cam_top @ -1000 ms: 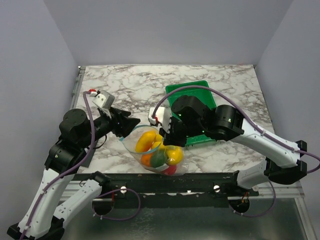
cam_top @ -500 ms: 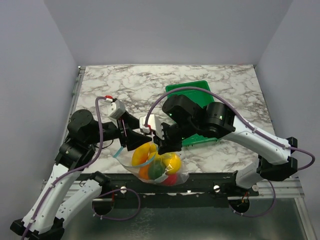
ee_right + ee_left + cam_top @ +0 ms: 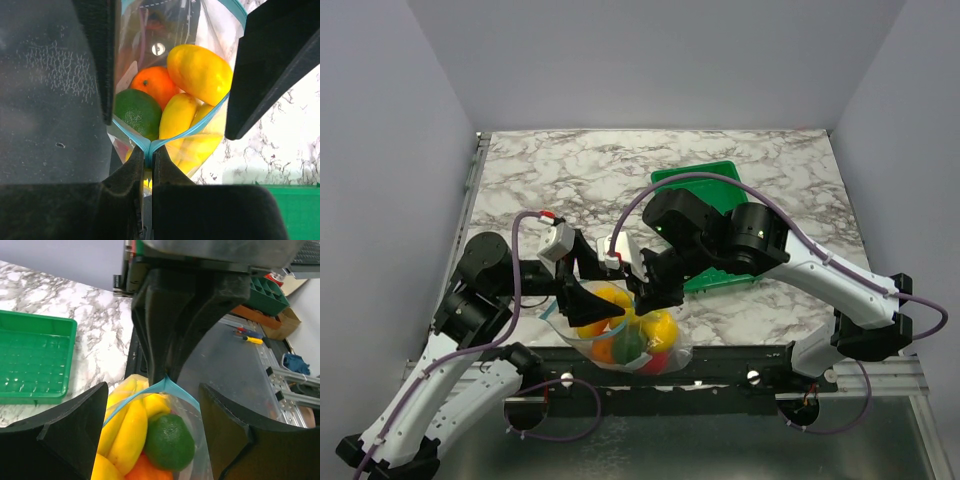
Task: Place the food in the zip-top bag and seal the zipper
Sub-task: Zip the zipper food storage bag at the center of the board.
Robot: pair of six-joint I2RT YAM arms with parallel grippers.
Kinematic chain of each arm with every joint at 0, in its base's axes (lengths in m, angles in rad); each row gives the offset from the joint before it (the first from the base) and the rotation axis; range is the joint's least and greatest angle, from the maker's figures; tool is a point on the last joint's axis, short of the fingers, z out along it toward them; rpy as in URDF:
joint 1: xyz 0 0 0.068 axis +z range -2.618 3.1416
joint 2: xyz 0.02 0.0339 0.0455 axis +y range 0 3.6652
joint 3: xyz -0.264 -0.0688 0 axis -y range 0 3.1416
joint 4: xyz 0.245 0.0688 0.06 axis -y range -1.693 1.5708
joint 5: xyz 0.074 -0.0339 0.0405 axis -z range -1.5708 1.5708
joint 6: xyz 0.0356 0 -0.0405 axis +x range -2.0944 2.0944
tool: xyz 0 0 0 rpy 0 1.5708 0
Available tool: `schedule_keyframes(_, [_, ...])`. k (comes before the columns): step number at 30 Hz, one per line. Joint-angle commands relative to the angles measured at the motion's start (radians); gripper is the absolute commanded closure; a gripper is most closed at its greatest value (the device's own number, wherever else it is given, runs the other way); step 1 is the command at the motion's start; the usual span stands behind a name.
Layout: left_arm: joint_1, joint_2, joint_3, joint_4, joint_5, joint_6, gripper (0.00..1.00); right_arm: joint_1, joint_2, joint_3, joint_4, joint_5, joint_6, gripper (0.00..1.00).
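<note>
The clear zip-top bag point(image 3: 665, 348) is at the near table edge, full of food: a banana point(image 3: 125, 425), a dark green piece point(image 3: 169, 440), an orange point(image 3: 152, 85), a lemon point(image 3: 200, 70) and a red piece point(image 3: 660, 362). My right gripper point(image 3: 645, 297) is shut on one end of the light blue zipper point(image 3: 200, 127), pinching both strips together point(image 3: 148, 152). The rest of the mouth gapes open. My left gripper point(image 3: 595, 305) is open, with its fingers on either side of the bag's mouth point(image 3: 152, 390), apart from it.
The green tray point(image 3: 715, 180) stands behind the right arm on the marble table point(image 3: 550, 170). It also shows in the left wrist view point(image 3: 35, 360). The black front rail point(image 3: 720, 358) runs just below the bag.
My left gripper has swung right and toward the near edge and now straddles the bag's mouth. The bag and the right gripper have shifted slightly left and nearer the table edge.
</note>
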State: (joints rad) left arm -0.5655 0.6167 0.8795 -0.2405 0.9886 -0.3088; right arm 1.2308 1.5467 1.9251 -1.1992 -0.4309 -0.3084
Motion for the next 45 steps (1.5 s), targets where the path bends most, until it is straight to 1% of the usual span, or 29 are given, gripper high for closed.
schedule_keyframes(1, [-0.028, -0.017, -0.014, 0.029, 0.073, -0.018, 0.26, 0.009, 0.005, 0.039, 0.003, -0.002, 0.007, 0.99])
schedule_keyframes(8, [-0.057, -0.007, -0.031, 0.030, 0.050, -0.025, 0.28, 0.009, 0.012, 0.053, -0.003, 0.004, 0.027, 0.99])
schedule_keyframes(13, [-0.059, -0.008, -0.033, 0.030, 0.017, -0.012, 0.28, 0.009, 0.019, 0.056, -0.013, -0.015, 0.034, 0.99])
schedule_keyframes(18, [-0.059, -0.004, -0.026, 0.028, -0.033, 0.011, 0.25, 0.017, 0.036, 0.061, -0.033, -0.044, 0.031, 0.99])
schedule_keyframes(25, [-0.061, 0.014, -0.012, 0.023, 0.013, 0.017, 0.22, 0.024, 0.034, 0.068, -0.033, -0.081, 0.019, 0.99])
schedule_keyframes(29, [-0.068, 0.006, -0.025, 0.023, 0.051, -0.010, 0.22, 0.024, 0.040, 0.090, -0.033, -0.062, 0.030, 0.99])
schedule_keyframes(35, [-0.079, 0.003, -0.035, 0.022, 0.065, -0.058, 0.23, 0.024, 0.044, 0.099, -0.027, 0.002, 0.059, 0.99])
schedule_keyframes(41, [-0.080, -0.011, -0.039, 0.009, 0.072, -0.076, 0.26, 0.024, 0.024, 0.075, -0.010, 0.049, 0.088, 0.99])
schedule_keyframes(45, [-0.081, -0.013, -0.043, -0.007, 0.072, -0.084, 0.30, 0.024, 0.015, 0.070, -0.002, 0.091, 0.127, 0.99])
